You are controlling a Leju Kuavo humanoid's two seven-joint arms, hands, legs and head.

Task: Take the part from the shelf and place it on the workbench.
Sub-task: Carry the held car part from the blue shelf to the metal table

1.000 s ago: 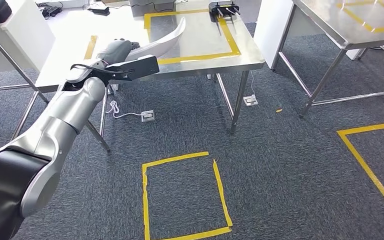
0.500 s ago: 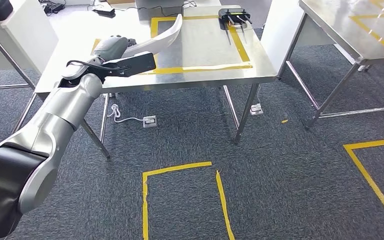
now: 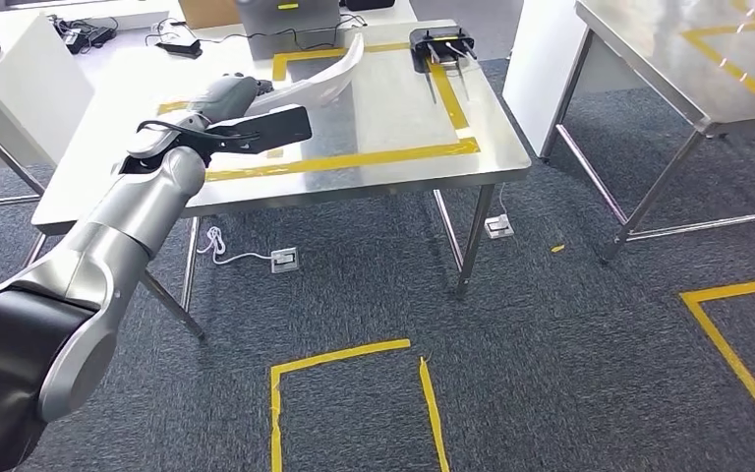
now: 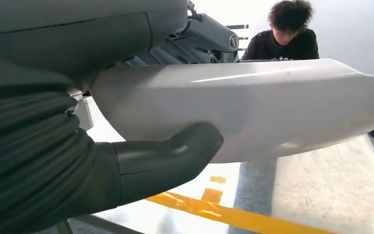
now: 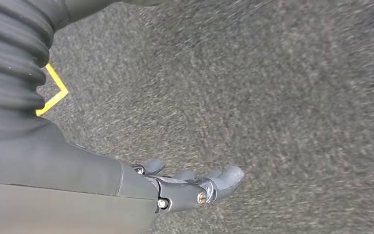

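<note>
- Now the left hand holds one end of the white part above the workbench.
- Its long side points away from the hand, toward the table's far side.
- The right hand hangs with nothing in it, fingers apart.

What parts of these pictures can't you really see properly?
- Left hand, head view: its fingers are hidden behind its grey cover and the white part.
- White part, left wrist view: its far end is cut off by the picture's edge.
- Black tool on the workbench, head view: too small to identify.
- Right hand, right wrist view: mostly hidden behind its own wrist; the carpet is blurred.
</note>
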